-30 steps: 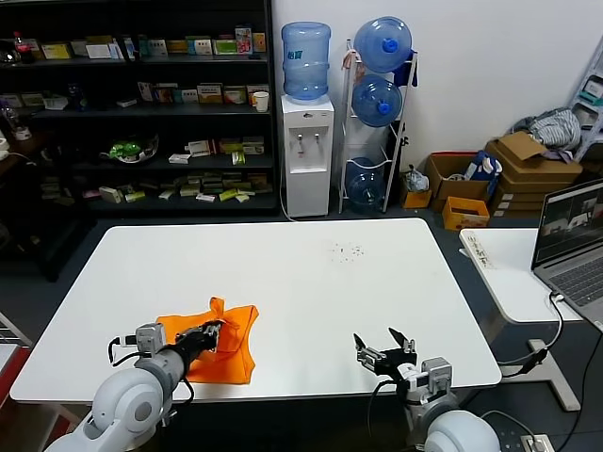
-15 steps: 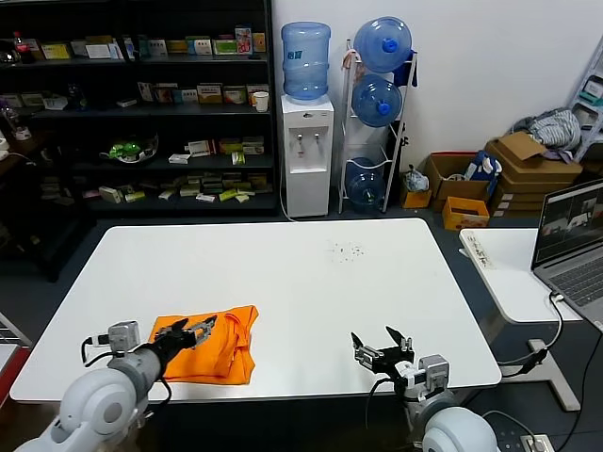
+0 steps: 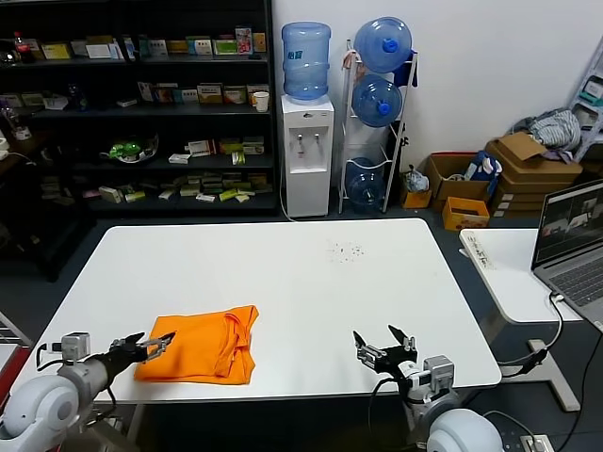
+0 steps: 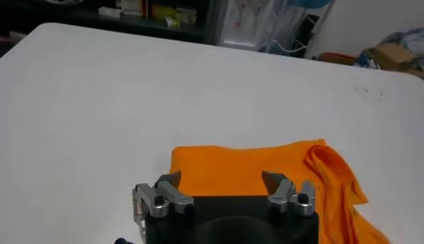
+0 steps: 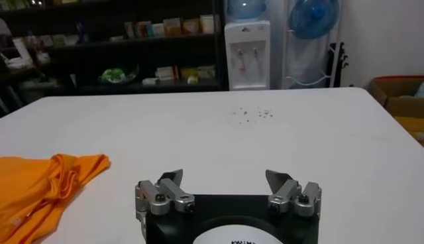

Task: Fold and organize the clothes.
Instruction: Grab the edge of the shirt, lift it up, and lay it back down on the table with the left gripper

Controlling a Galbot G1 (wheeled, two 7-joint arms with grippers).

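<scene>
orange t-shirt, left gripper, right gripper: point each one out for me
orange T-shirt [image 3: 200,355]: head view, middle of the folded fabric.
left gripper [image 3: 151,345]: head view, midway between its open fingertips.
right gripper [image 3: 385,345]: head view, midway between its open fingertips.

Bare white table [image 3: 311,282] between orange T-shirt [image 3: 203,355] and right claw [image 3: 384,348]; nothing blocking.

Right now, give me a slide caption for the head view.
Folded orange T-shirt on the white table, open left gripper at its edge, right gripper open, idle.
</scene>
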